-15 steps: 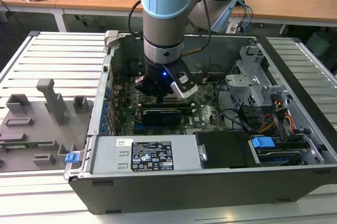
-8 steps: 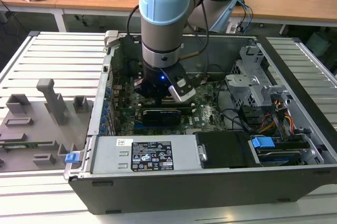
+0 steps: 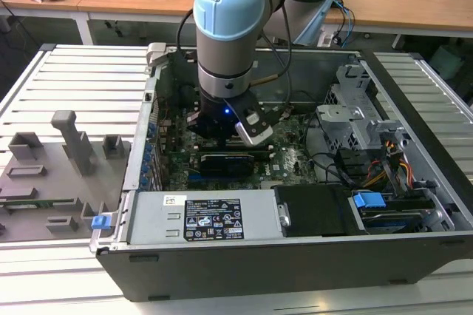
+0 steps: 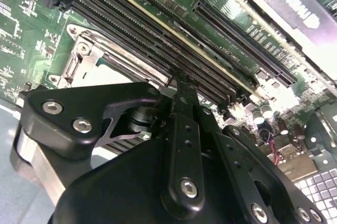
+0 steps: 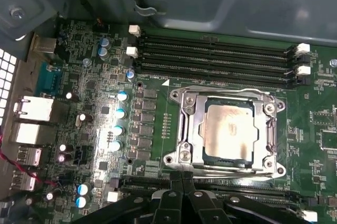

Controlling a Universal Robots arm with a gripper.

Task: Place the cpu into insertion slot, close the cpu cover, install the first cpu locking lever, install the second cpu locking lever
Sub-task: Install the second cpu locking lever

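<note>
Beside the insertion slot (image 5: 227, 132), with the cpu (image 5: 227, 129) seated, the hand (image 5: 181, 179) seems pinched narrow, holding nothing.

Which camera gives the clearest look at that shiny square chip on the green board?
The first wrist view: the cpu lies face-up and unobstructed inside its metal-framed socket. In the second wrist view the black gripper body covers most of the socket. In the exterior view the arm stands in front of that spot.

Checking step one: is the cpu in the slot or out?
In. In the first wrist view the cpu lies flat inside the slot, framed by the metal cover.
</note>
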